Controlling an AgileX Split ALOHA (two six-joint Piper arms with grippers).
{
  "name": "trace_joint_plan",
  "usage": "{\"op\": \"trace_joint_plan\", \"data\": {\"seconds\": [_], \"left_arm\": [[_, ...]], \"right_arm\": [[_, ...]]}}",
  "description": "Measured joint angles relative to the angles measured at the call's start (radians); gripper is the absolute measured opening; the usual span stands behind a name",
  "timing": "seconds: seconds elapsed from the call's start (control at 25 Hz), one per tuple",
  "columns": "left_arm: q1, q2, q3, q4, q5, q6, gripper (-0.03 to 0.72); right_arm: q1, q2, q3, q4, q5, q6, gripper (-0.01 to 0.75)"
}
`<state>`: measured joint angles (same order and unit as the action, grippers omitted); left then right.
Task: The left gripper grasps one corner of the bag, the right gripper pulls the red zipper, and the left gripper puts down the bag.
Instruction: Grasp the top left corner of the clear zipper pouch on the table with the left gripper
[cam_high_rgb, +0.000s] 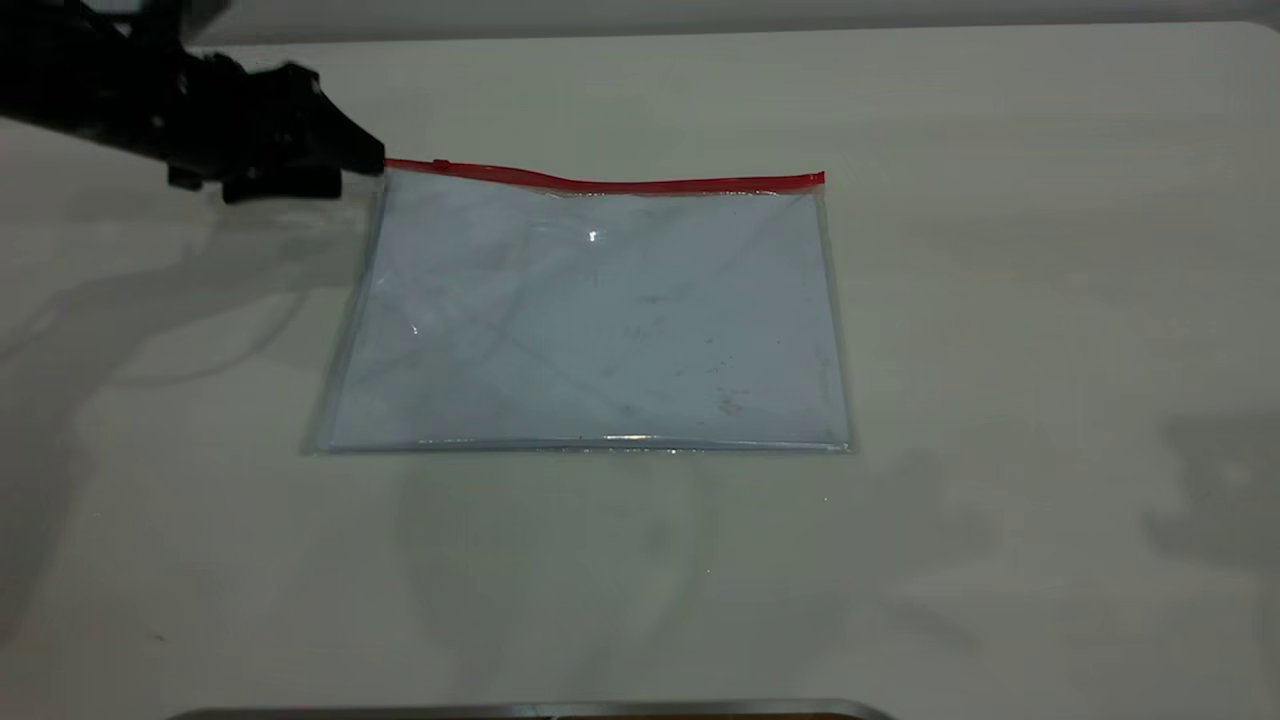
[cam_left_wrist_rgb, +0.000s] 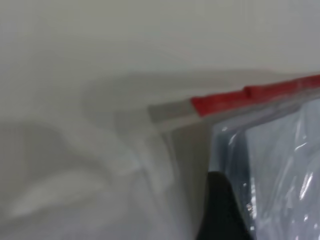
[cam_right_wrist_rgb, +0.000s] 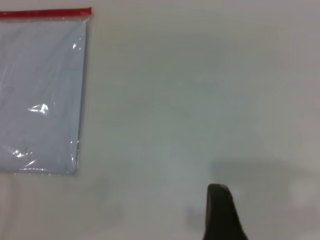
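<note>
Bag (cam_high_rgb: 590, 320) lies flat mid-desk, red zipper (cam_high_rgb: 620, 183) along far side. Left gripper (cam_high_rgb: 350, 165) at bag's far-left corner, jaw state: cannot tell. Right gripper (cam_right_wrist_rgb: 220, 212) well apart, near desk's right edge, state unclear. Risk: shallow corner bite slips once zipper is pulled, dragging bag.

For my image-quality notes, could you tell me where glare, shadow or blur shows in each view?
Exterior view: small glints on the bag, arm shadows across the table. Left wrist view: close-up blur, red zipper soft. Right wrist view: glints on plastic, faint shadow near the right gripper.
</note>
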<state>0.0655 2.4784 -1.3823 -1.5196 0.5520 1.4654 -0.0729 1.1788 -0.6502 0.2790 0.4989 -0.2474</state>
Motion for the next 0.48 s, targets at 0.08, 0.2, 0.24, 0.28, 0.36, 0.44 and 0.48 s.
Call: {"op": "trace_joint_plan", "data": {"seconds": [0.08,0.2,0.24,0.28,0.36,0.44,0.48], "left_arm": [[-0.004,0.017,0.000,-0.001,-0.010,0.002,0.546],[-0.006,0.029,-0.001,-0.002,-0.012,0.004,0.546],[-0.007,0.036,-0.005,-0.004,-0.012,0.005,0.546],[-0.009,0.040,-0.007,-0.008,-0.014,0.006,0.546],[-0.014,0.053,-0.011,-0.020,-0.011,0.019,0.546],[-0.023,0.068,-0.020,-0.043,-0.005,0.045,0.546],[-0.030,0.077,-0.022,-0.063,0.002,0.061,0.546]], "right_arm": [[0.000,0.005,-0.001,0.001,-0.009,0.000,0.512],[0.000,0.005,-0.001,0.001,-0.016,0.000,0.512],[0.000,0.005,-0.001,0.001,-0.019,0.000,0.512],[0.000,0.005,-0.001,0.001,-0.021,0.000,0.512],[0.000,0.005,-0.001,0.002,-0.025,-0.001,0.512],[0.000,0.005,-0.001,0.006,-0.028,-0.001,0.512],[0.000,0.005,-0.001,0.007,-0.028,-0.001,0.512]]}}
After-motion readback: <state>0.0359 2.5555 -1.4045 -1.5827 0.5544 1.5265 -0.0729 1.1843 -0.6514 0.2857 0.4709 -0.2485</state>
